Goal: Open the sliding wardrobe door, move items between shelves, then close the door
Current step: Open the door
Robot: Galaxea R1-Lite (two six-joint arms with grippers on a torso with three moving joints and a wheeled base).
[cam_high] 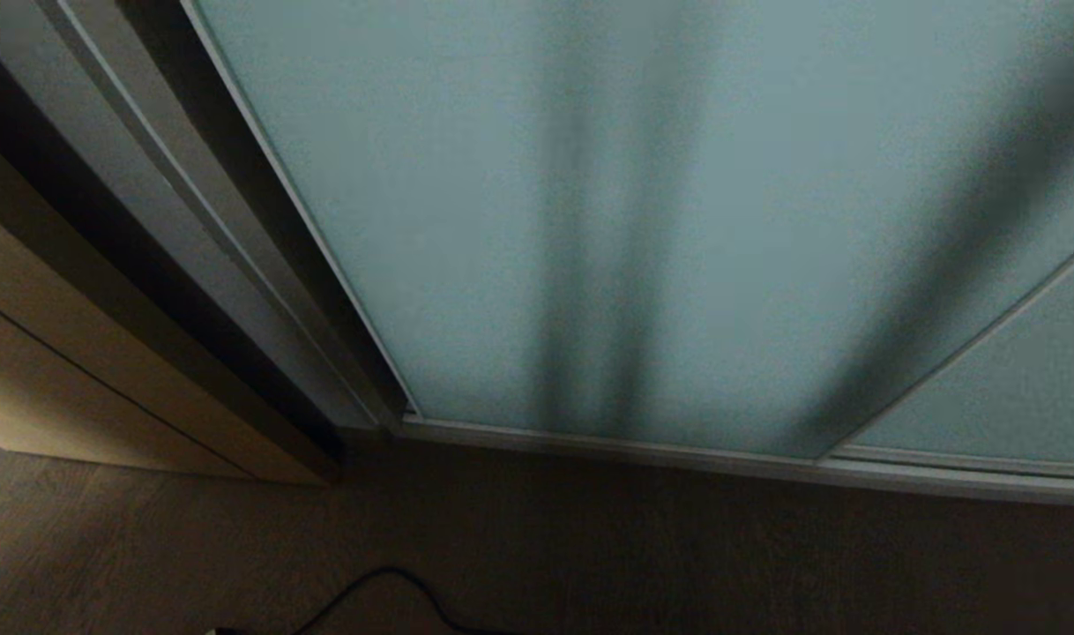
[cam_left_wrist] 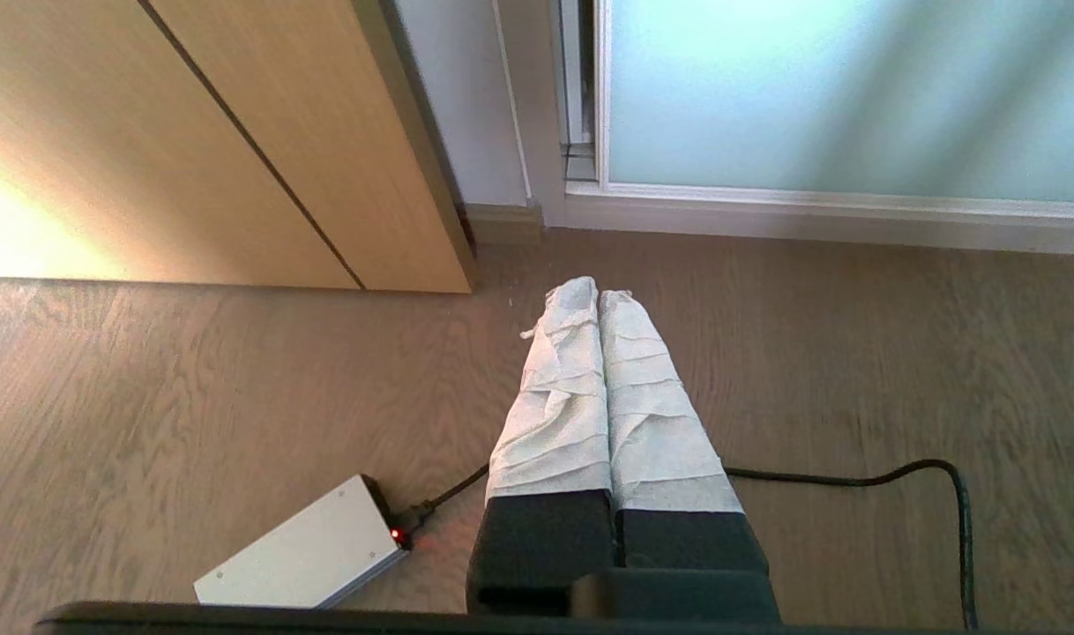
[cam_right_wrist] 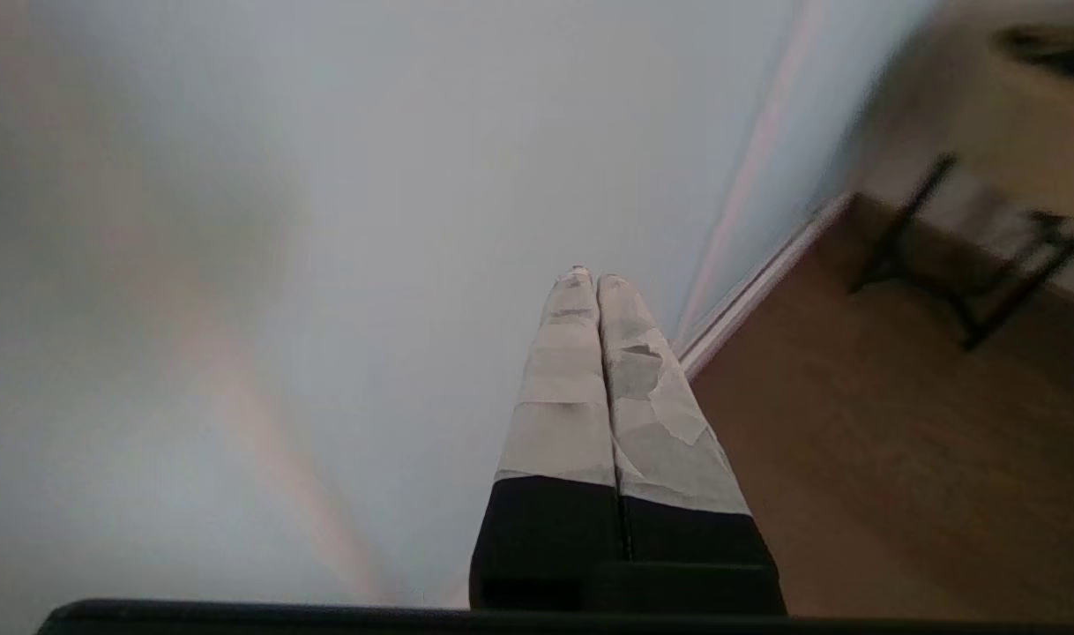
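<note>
The sliding wardrobe door (cam_high: 466, 229) is filling most of the head view, sitting almost fully across its opening w/ its lower edge meeting the silver floor track (cam_high: 607, 445). The wood floor (cam_high: 537, 547) is running below it, and the beige cabinet front (cam_high: 87, 353) is standing at the left. The right claw (cam_right_wrist: 590, 280) is moving close in front of the frosted glass, taped fingers pressing together, gripping nothing. The left claw (cam_left_wrist: 597, 295) is hanging low over the floor near the door's corner, fingers also together, empty. A black cable (cam_left_wrist: 854, 481) and a small silver box (cam_left_wrist: 303, 557) are lying beside it.
</note>
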